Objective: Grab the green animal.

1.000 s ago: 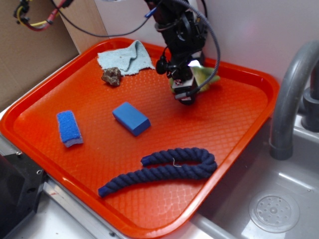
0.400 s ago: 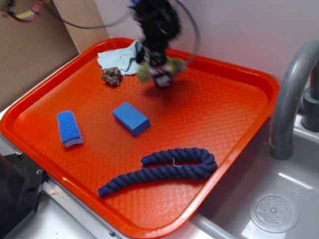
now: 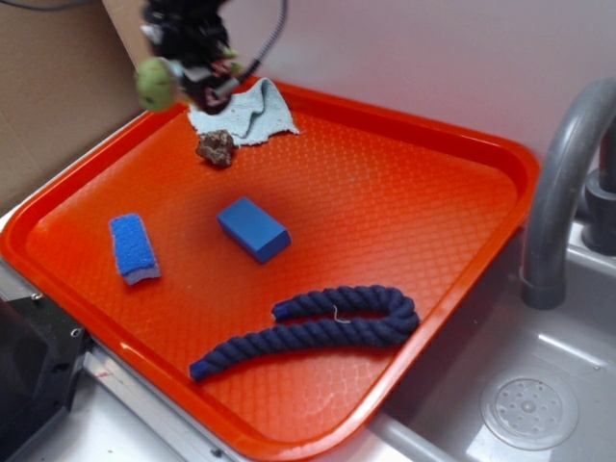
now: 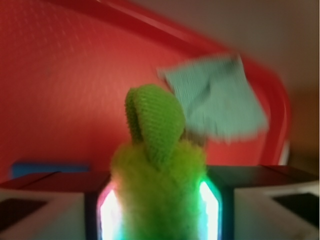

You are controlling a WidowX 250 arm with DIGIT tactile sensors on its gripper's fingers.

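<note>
The green animal point(image 4: 159, 165) is a small fuzzy plush, so it is likely light and soft, squashing under pressure rather than slipping; its pile gives the pads something to bite. The best hold looks to be across the plump body, not by a thin foot that could pull free, and the wrist view shows just that: the claw point(image 4: 159, 210) is pinching the toy's body between its two pads, with a darker green knitted foot sticking up past them.

In the exterior view the toy point(image 3: 154, 83) hangs in the air above the far-left corner of the orange tray point(image 3: 500, 154), clear of its floor, beside the pale cloth point(image 3: 245, 111) and the brown lump point(image 3: 217, 147). The claw point(image 3: 192, 82) is raised high, the arm reaching down from the top of the view, blurred. The blue block point(image 3: 253, 229), the blue sponge point(image 3: 133, 248) and the dark rope point(image 3: 318, 322) lie nearer the front edge, well apart from it.
</note>
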